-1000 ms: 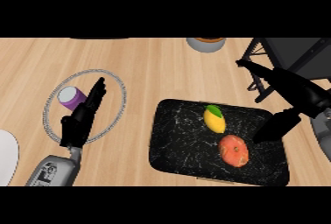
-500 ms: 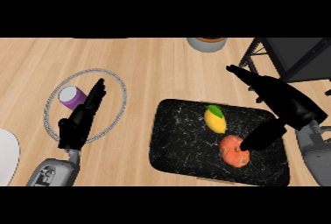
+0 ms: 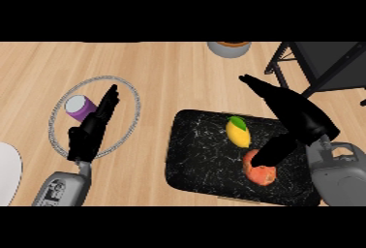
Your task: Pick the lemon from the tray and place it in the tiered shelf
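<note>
Lemon (image 3: 239,131) lies on the tray (image 3: 196,160) beside the right robot hand (image 3: 297,116), fingers straight and empty.
Left robot hand (image 3: 91,131) rests over the bench (image 3: 164,72), fingers straight, holding nothing.

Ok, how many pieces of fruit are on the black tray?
2: the lemon near the top middle of the tray, and a reddish fruit below it, partly under the right hand. The hand may hide more.

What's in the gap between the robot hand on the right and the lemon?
Only bare dark tray, as the head view shows. The right robot hand is open beside the lemon; a reddish fruit lies lower down, by its thumb.
</note>
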Controlling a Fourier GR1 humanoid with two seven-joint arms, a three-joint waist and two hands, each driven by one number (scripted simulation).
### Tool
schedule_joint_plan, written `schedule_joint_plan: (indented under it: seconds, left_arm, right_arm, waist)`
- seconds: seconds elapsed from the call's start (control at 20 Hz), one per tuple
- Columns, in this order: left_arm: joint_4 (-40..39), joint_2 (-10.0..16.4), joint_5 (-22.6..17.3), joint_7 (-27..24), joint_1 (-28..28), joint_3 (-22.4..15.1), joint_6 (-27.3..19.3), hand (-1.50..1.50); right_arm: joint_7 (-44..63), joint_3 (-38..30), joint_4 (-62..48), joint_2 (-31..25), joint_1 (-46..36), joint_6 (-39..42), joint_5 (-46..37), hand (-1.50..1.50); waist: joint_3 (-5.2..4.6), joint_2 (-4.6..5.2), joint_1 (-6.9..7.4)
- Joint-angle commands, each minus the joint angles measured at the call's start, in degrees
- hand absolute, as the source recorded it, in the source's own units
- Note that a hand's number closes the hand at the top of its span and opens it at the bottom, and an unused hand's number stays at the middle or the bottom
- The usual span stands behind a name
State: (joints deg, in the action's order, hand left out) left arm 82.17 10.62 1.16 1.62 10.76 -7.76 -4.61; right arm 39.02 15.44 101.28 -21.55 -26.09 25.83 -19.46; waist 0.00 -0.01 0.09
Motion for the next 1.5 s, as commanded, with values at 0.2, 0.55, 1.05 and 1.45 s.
schedule_joint_plan:
  seconds: [0.2,0.55,1.05,1.45]
  left_arm:
    - [4.5,-2.4,3.3,-0.7,-5.3,-1.1,-0.1,0.00]
    - [-3.2,-1.6,2.3,0.1,3.1,4.9,3.2,0.00]
    - [4.0,-3.3,4.1,4.1,0.4,4.0,3.4,0.00]
    - [-0.3,-3.5,4.8,0.4,0.5,6.1,5.4,0.00]
  right_arm:
    - [-3.0,0.6,-3.4,6.0,2.6,-1.3,-8.3,-1.50]
    - [-0.5,-1.2,-1.2,8.2,2.4,3.6,-11.2,-1.50]
    - [-5.9,-0.9,-1.8,8.9,8.0,4.2,-17.3,-1.50]
    - [-12.3,-3.6,-12.7,10.9,3.9,1.1,-23.1,-1.50]
  waist:
    - [0.00,-0.02,0.20]
    - [-0.01,0.01,-0.11]
    - [0.01,-0.06,-0.13]
    - [0.00,0.03,-0.03]
